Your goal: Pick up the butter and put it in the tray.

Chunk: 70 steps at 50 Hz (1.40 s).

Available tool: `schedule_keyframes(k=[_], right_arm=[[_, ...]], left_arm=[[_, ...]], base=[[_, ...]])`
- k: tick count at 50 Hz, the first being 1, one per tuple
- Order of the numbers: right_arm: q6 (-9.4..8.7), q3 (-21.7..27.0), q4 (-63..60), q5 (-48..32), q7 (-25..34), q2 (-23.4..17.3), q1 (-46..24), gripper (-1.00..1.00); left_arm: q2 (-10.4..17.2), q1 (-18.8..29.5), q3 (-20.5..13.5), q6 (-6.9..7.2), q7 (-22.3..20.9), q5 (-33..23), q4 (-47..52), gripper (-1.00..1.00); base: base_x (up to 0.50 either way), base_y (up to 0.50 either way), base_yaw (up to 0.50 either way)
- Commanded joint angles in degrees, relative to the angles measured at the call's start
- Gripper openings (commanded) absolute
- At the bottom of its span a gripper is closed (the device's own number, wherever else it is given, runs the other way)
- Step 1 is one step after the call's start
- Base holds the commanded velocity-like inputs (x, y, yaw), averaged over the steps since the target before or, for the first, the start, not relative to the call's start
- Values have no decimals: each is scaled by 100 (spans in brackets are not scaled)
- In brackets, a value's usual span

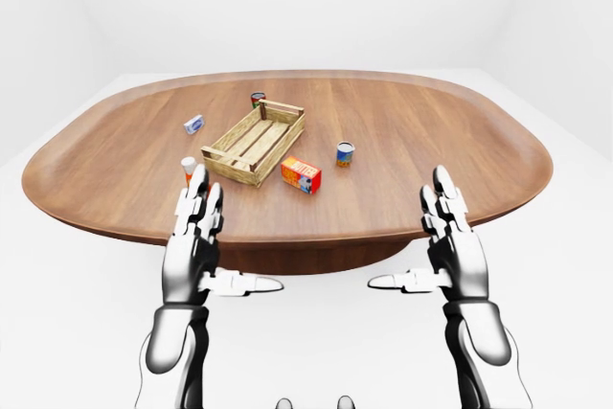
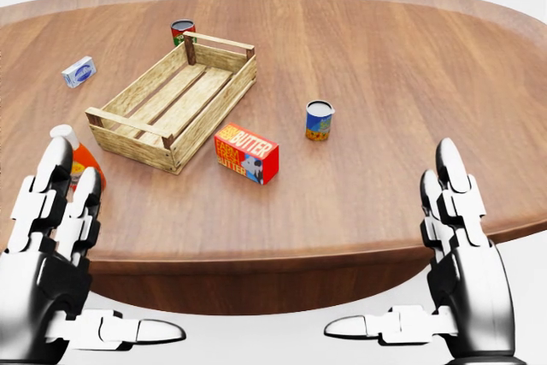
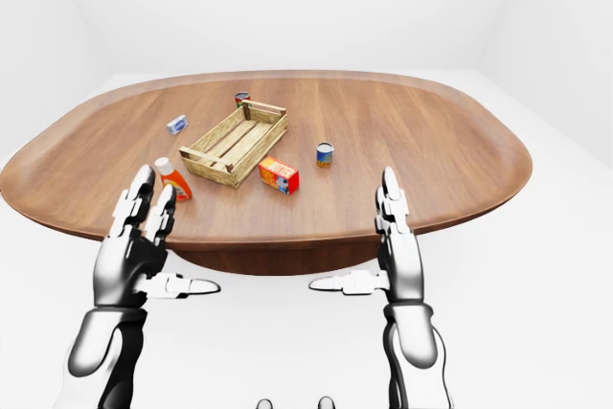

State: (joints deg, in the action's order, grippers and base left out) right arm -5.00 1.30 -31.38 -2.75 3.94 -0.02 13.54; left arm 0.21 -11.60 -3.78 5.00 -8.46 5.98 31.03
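White room shows in all views; butter [image 2: 246, 153] on table [image 2: 385, 83].

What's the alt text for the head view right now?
A red and orange butter box lies on a wooden table, just right of an empty slatted tray. Both robot hands, left hand and right hand, hover open at the table's bottom edge, holding nothing. Two cans, a ketchup bottle and a small white box sit around.
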Motion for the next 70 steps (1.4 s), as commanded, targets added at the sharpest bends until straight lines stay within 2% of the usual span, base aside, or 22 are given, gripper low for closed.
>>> schedule_keyframes(k=[1,5,11,35,40,43,50,70], right_arm=[[0,43,-349,-44,56,25,138,100],[0,109,-415,215,115,65,155,100],[0,39,-348,122,102,43,159,100],[0,2,-293,118,49,33,118,100],[0,-43,-270,109,9,46,94,100],[0,19,-333,397,26,69,69,100],[0,-10,-503,373,93,17,139,100],[0,142,-518,567,188,61,159,100]], left_arm=[[-31,-129,-71,0,-61,42,385,100],[-42,-178,-64,0,-77,46,442,100],[-36,-53,-106,0,-60,58,213,100],[-45,-152,-55,0,-69,47,387,100],[-48,-178,-17,0,-75,28,365,100],[-45,-210,14,0,-75,19,388,100],[-43,-180,-60,0,-78,86,455,100],[-53,-190,-110,0,-63,139,510,100]], base=[[0,50,0],[0,50,0],[0,50,0],[0,50,0],[0,17,0],[0,0,0],[0,0,0],[49,0,0]])
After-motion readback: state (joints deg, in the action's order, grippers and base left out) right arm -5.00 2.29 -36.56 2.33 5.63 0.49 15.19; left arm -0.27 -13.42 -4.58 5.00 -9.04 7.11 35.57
